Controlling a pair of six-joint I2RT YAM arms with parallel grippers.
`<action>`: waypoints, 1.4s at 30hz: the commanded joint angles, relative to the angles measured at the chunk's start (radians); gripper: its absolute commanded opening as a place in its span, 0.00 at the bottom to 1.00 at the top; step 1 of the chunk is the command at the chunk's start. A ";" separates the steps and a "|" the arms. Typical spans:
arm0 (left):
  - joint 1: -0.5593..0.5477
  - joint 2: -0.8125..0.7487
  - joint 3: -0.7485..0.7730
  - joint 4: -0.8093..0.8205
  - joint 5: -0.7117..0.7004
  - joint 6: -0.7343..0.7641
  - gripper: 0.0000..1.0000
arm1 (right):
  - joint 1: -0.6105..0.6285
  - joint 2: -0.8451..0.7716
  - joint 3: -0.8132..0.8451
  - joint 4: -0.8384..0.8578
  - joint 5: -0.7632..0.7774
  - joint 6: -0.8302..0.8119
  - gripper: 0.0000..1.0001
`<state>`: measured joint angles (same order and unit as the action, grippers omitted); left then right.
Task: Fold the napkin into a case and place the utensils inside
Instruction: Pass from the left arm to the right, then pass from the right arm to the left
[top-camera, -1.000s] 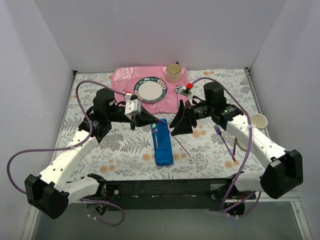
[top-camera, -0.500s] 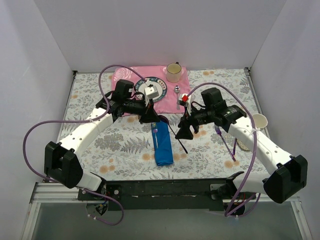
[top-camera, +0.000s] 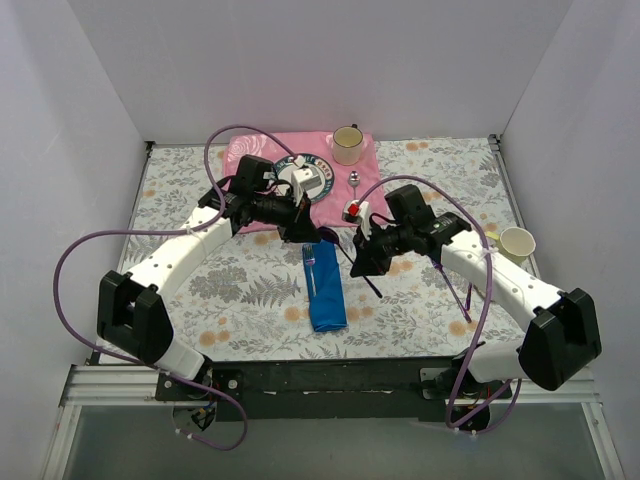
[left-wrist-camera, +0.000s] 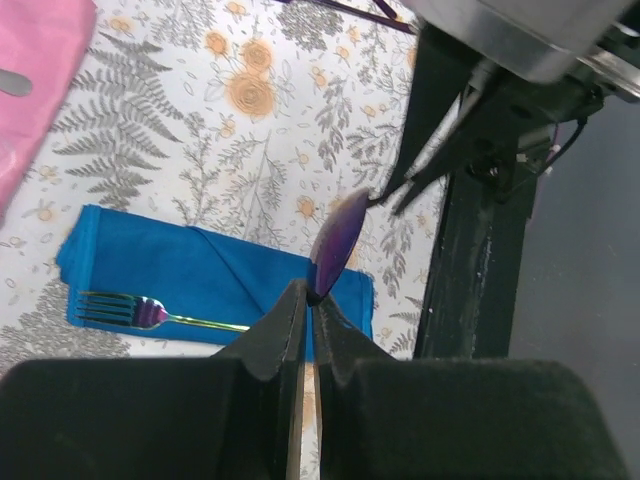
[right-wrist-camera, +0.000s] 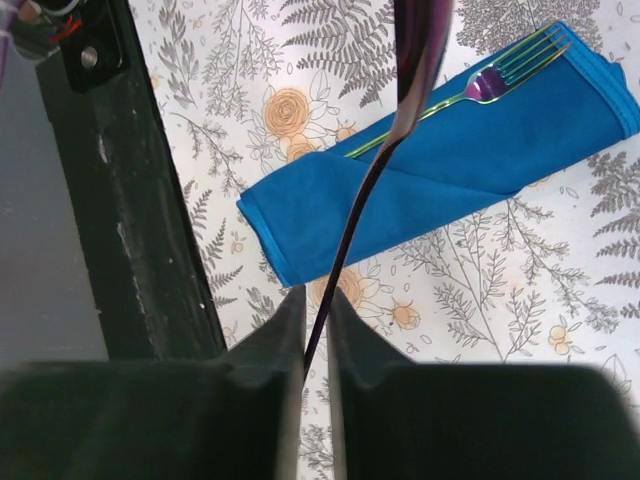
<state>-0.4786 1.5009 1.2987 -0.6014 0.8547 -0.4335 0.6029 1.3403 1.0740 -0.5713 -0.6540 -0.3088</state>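
Both arms have swung in toward the middle. Your right end effector (right-wrist-camera: 316, 300) has narrowed onto the spoon (left-wrist-camera: 340, 245) handle, and your left end effector (left-wrist-camera: 308, 295) pinches the bowl's tip, fully closed. The spoon hangs over the desk (top-camera: 240, 290) near the blue case (top-camera: 326, 295) — fork (top-camera: 310, 265) tucked into its fold, tines out.

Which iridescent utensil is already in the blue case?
The iridescent fork: its handle is tucked under the fold of the blue cloth case. The slim purple utensil is airborne, held between left gripper and right gripper.
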 joint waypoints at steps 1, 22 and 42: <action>0.003 -0.010 0.040 0.002 0.007 -0.039 0.00 | 0.006 0.000 -0.006 0.044 0.002 0.011 0.01; 0.207 -0.268 -0.335 0.879 0.133 -0.502 0.40 | -0.026 -0.107 -0.264 0.672 -0.252 0.844 0.01; 0.067 -0.186 -0.296 0.844 0.102 -0.447 0.26 | -0.026 -0.118 -0.310 0.834 -0.294 0.984 0.01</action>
<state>-0.4034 1.3056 0.9585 0.2394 0.9554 -0.8795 0.5819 1.2541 0.7712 0.1917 -0.9207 0.6559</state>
